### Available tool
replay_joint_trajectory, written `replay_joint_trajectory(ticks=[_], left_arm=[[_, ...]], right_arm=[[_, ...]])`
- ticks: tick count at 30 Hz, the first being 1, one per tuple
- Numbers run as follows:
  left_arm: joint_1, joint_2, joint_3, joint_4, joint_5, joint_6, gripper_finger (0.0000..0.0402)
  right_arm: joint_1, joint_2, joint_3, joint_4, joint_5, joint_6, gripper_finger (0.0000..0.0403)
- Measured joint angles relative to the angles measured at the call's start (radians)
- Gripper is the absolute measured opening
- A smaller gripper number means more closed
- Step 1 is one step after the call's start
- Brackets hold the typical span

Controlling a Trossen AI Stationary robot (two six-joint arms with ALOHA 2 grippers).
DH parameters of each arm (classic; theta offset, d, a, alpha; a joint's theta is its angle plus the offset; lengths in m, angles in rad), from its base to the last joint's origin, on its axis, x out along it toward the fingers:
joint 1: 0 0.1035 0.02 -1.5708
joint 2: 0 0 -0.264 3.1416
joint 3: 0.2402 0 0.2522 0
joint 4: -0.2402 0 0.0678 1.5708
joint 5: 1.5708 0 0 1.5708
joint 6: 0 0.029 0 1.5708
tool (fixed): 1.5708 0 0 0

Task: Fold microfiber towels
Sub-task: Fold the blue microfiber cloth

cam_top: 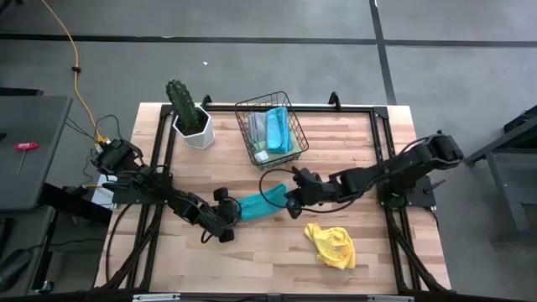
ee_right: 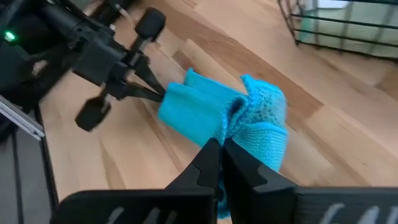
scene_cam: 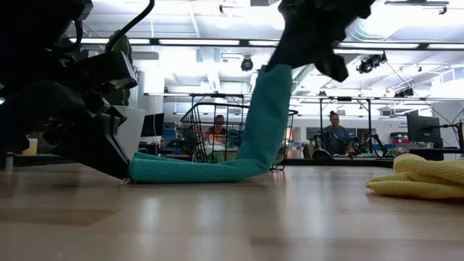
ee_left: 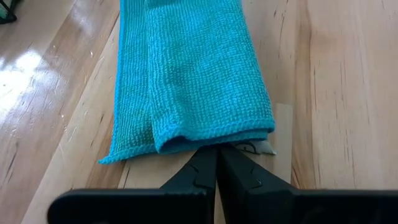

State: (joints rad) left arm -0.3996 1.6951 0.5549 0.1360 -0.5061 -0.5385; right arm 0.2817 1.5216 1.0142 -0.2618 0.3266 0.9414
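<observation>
L gripper [cam_top: 228, 211] fingers clamped on one end of teal waffle-knit towel [cam_top: 256, 205], folded into a long strip mid desk [cam_top: 377, 252]. R gripper [cam_top: 291, 200] fingers pinch the other end, lifted. Crumpled yellow towel [cam_top: 331, 245] lies near-right.

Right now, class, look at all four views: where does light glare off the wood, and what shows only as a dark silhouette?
Left wrist view: window-like glare on the table beside the teal towel. Low view: bright ceiling lights leave the left end effector and the arm above the towel as black silhouettes; the near tabletop is soft. High view: even light, faint shadows under the arms.
</observation>
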Motion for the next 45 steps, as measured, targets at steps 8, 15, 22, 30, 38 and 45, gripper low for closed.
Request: replay_joint_trajectory(ticks=[8,15,22,30,38,45], left_arm=[[0.000,0.000,-0.001,0.000,-0.001,0.000,0.0000],[0.000,0.001,-0.001,0.000,-0.002,0.000,0.0000],[0.000,0.001,-0.001,0.000,-0.002,0.000,0.0000],[0.000,0.001,-0.002,0.000,-0.003,0.001,0.0000],[0.000,0.002,-0.002,0.003,-0.004,0.019,0.0000],[0.000,0.002,-0.002,0.003,-0.005,0.019,0.0000]], right_arm=[[0.000,0.113,0.000,0.175,-0.006,-0.008,0.0000],[-0.002,0.232,0.000,0.369,-0.009,-0.037,0.0000],[-0.003,0.347,0.000,0.561,-0.016,-0.053,0.0000],[-0.008,0.450,0.000,0.770,-0.036,-0.053,0.0000],[-0.014,0.508,0.048,0.855,-0.047,-0.064,0.0000],[-0.015,0.566,0.142,0.821,-0.059,-0.112,0.0000]])
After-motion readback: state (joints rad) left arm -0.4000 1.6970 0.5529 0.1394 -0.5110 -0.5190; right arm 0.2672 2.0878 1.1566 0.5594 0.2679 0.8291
